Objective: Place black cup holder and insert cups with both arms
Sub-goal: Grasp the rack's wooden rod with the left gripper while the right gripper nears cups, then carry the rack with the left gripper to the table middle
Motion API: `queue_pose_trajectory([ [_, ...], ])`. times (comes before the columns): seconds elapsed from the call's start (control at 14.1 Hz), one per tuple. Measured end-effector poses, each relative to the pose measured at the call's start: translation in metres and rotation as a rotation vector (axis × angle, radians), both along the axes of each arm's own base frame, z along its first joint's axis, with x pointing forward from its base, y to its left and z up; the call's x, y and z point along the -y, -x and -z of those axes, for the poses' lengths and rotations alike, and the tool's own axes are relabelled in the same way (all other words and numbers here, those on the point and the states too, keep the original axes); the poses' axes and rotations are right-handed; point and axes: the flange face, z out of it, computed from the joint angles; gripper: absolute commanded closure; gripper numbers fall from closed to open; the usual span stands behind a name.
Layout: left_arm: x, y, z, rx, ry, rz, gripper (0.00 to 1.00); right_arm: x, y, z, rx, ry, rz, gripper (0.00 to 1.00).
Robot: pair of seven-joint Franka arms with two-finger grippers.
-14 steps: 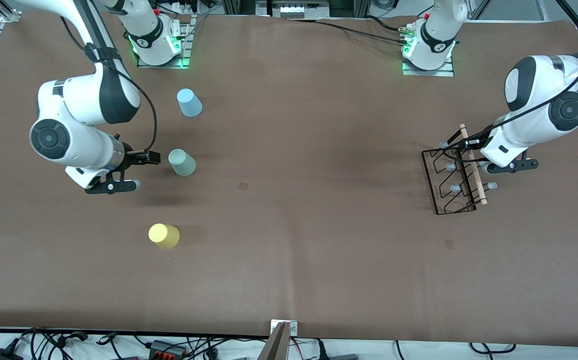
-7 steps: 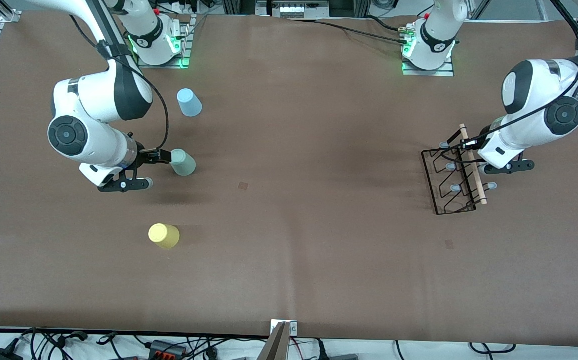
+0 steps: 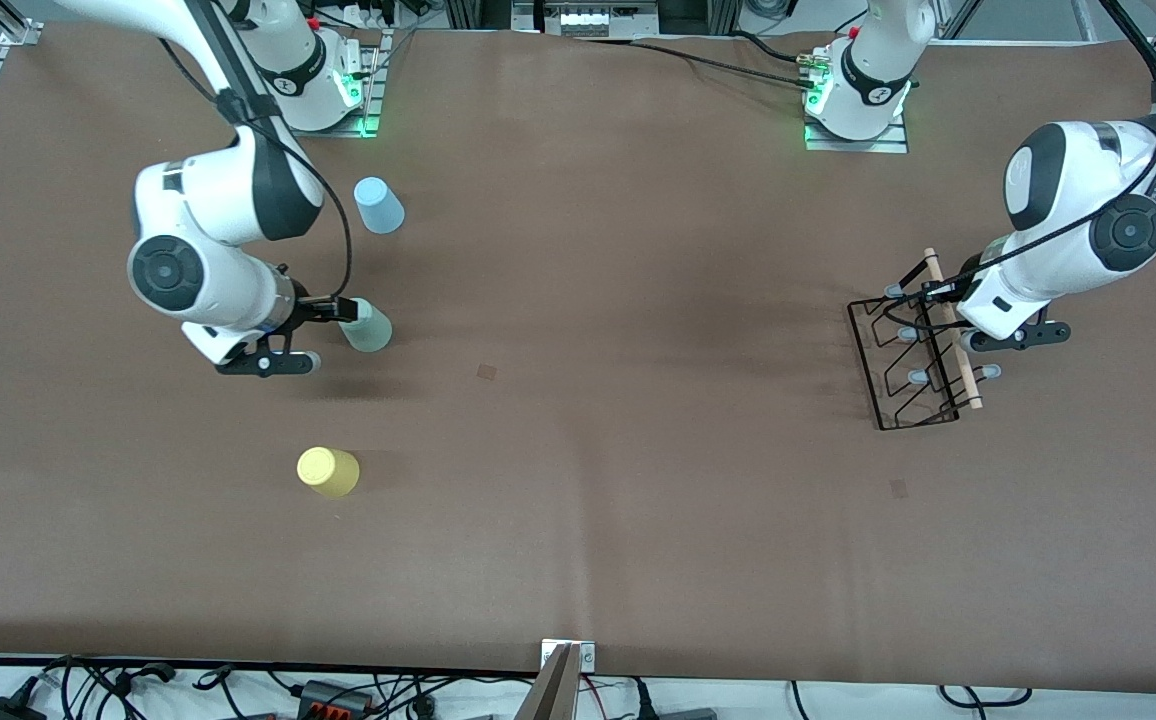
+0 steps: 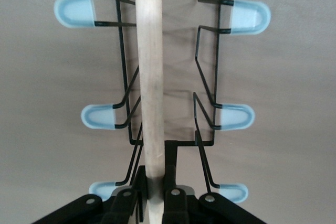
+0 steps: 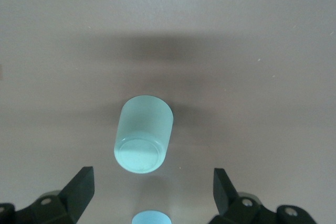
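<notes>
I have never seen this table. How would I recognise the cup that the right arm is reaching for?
Look toward the right arm's end of the brown table, where three cups stand upside down. The mint green cup is the middle one, with the pale blue cup farther from the front camera and the yellow cup nearer. Only it sits between the open fingers of the right gripper.

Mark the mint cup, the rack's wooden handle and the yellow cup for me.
mint green cup (image 5: 140, 135), right wrist view, on its side wall.
wooden rod handle (image 4: 150, 77), left wrist view, mid-length of the rod.
yellow cup (image 3: 328, 471), front view, on its body.
</notes>
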Motion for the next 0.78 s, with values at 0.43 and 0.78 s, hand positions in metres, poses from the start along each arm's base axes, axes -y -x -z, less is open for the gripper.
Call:
queue_pose_trajectory([
  [0.43,0.195,-0.012,-0.083,0.04,-0.005,0.015,1.0,-0.012,0.011,0.016,0.001,-0.032,0.099,0.0],
  [0.78,0.33,-0.013,-0.102,0.015,0.141,0.051,1.0,-0.028,0.015,0.039,0.004,-0.023,0.112,0.0],
])
